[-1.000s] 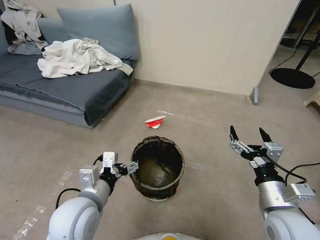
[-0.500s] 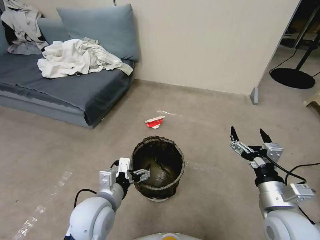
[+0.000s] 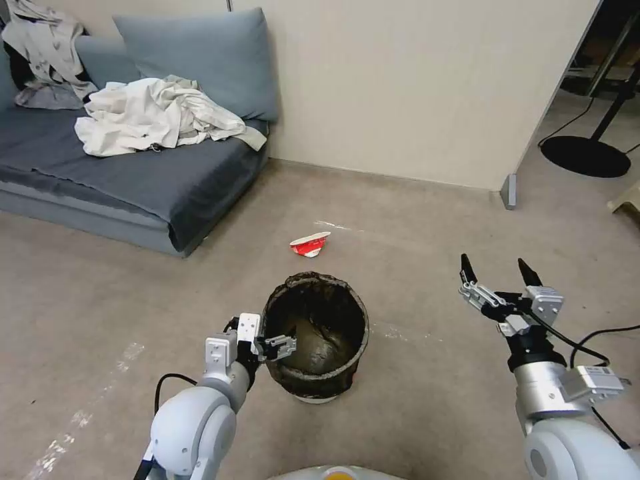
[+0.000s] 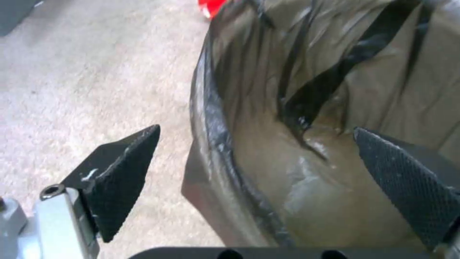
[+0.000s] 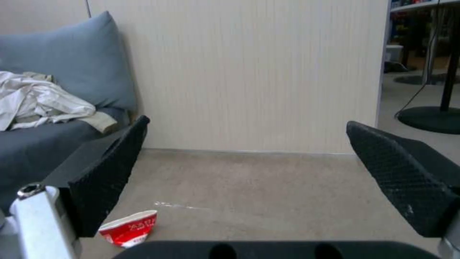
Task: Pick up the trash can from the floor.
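Two claws are in play: the left claw [image 3: 283, 345] stands apart astride the near-left rim of the trash can [image 3: 315, 333], one finger [image 4: 120, 176] outside the wall and the other inside over the bag, while the right claw [image 3: 500, 272] waits spread, well off to the right. With the can resting on the floor [image 3: 433, 220], closing may pinch only the loose bag, letting the can slip or tip when lifted.

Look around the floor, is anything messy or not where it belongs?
Yes. A crushed red-and-white cup lies on its side on the floor, beyond the trash can instead of in it.
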Robot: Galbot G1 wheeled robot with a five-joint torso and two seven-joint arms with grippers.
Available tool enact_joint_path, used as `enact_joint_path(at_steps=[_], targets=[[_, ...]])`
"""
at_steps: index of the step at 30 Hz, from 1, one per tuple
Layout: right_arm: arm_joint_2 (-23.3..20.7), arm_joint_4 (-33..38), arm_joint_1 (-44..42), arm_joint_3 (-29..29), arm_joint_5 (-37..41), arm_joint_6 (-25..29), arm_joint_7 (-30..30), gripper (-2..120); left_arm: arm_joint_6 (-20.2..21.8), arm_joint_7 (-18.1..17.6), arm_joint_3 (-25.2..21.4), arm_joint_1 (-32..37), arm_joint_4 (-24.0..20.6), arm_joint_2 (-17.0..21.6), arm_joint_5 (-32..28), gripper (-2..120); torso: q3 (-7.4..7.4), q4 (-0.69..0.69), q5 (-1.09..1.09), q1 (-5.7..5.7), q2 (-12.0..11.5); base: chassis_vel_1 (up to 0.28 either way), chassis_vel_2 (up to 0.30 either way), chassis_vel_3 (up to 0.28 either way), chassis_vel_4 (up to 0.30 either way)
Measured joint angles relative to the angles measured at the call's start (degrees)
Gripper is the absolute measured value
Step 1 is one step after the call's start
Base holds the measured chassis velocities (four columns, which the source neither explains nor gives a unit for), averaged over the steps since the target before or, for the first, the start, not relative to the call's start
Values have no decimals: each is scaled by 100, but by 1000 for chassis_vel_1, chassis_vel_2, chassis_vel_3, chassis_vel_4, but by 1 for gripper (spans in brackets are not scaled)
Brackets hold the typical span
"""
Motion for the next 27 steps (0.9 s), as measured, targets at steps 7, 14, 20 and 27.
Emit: enact_joint_path(at_steps=[7, 14, 20, 27], targets=[[0, -16, 9, -1, 4, -4, 2, 100, -1, -60, 91, -111, 290, -13, 192, 100, 0, 0, 0, 0, 0, 0, 0, 0, 0], [-5, -19, 7, 2, 10, -5, 4, 100, -1, -143, 186, -161, 477, -18, 268, 100, 0, 0, 0, 0, 0, 0, 0, 0, 0], [-9, -19, 0, 2, 13, -5, 5, 100, -1, -205, 239, -187, 550, -23, 278, 100, 0, 0, 0, 0, 0, 0, 0, 0, 0], [-8, -12, -16, 2, 13, -3, 6, 100, 0, -266, 276, -204, 612, -48, 281, 91, 0, 0, 0, 0, 0, 0, 0, 0, 0]])
